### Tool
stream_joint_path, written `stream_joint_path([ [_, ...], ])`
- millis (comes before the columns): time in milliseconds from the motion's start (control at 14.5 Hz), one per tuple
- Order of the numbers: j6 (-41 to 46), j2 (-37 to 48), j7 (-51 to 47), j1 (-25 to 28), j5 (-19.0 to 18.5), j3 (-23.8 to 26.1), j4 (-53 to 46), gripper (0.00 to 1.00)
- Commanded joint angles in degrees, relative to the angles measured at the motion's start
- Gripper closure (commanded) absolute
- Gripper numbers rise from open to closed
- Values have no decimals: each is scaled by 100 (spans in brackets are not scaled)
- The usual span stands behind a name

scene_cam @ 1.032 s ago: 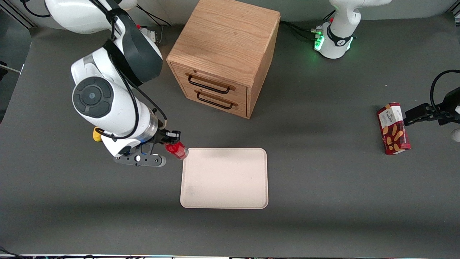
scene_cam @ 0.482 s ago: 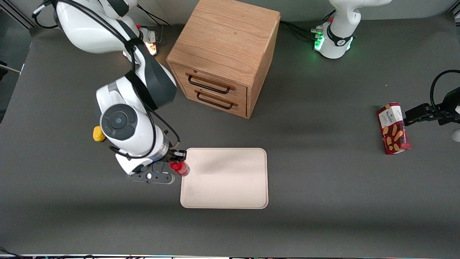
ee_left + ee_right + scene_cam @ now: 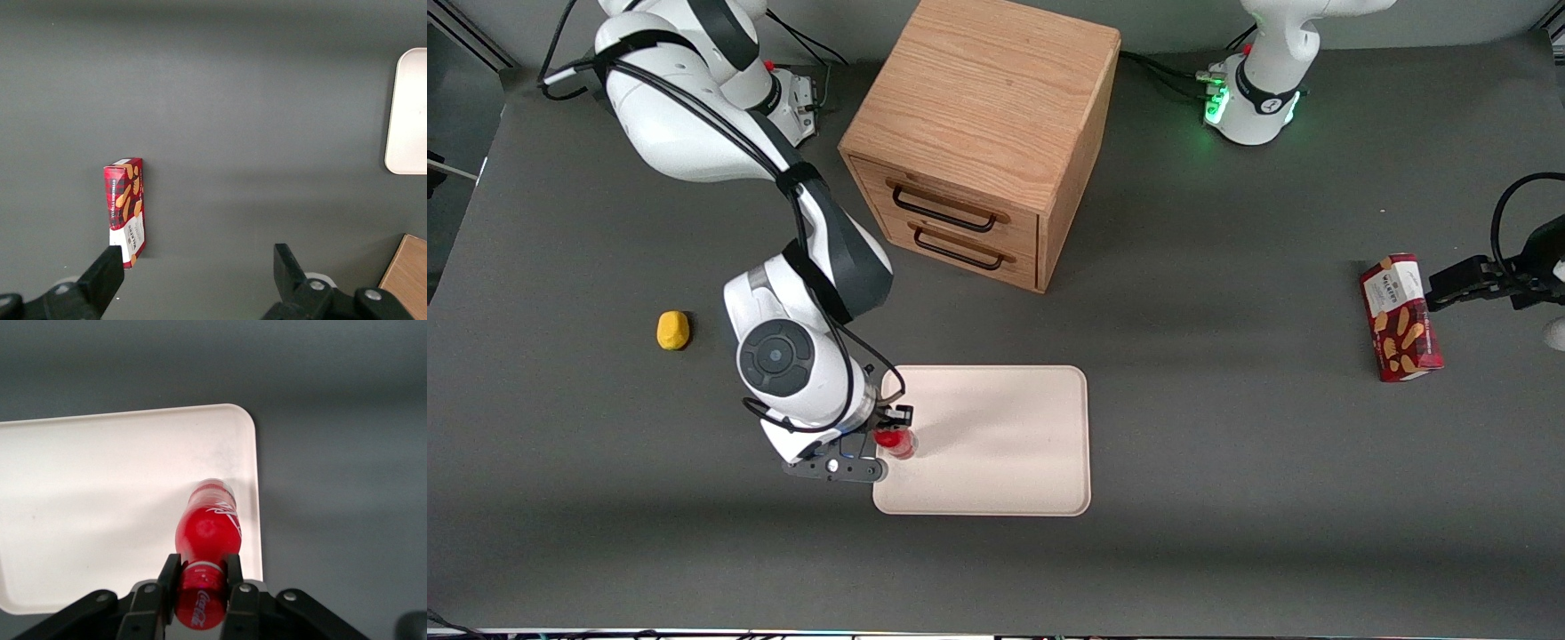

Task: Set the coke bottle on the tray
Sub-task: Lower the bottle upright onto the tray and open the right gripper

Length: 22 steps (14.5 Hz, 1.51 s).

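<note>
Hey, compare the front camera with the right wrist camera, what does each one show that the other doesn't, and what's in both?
Only the front view shows the wooden drawer cabinet, the yellow lump toward the working arm's end of the table, and the red biscuit box toward the parked arm's end.

Only the right wrist view shows the white lettering on the coke bottle and the fingers clamped on its cap.

Both show the claw holding the bottle over the tray, near its edge.

Wooden cabinet (image 3: 983,133), 2 drawers; yellow lump (image 3: 673,330); red biscuit box (image 3: 1400,317).
</note>
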<state>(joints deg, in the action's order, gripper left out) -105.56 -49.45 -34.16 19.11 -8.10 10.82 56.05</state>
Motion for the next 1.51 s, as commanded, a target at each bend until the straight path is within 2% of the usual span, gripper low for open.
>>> stream_joint_path([
  [0,-184,41,-100,5,-61,-10,196,100],
  [688,-219,23,-91,14,-34,-10,354,100],
  [757,-228,14,-91,14,-34,-1,345,97],
  [826,-237,14,-100,14,-34,-10,354,78],
  [894,-237,14,-126,14,-43,-10,354,35],
  [963,-237,23,-161,14,-52,-10,345,0],
  [1307,-114,268,-144,-47,-43,-10,345,0],
  [1445,271,461,-144,-65,-34,-1,345,0],
])
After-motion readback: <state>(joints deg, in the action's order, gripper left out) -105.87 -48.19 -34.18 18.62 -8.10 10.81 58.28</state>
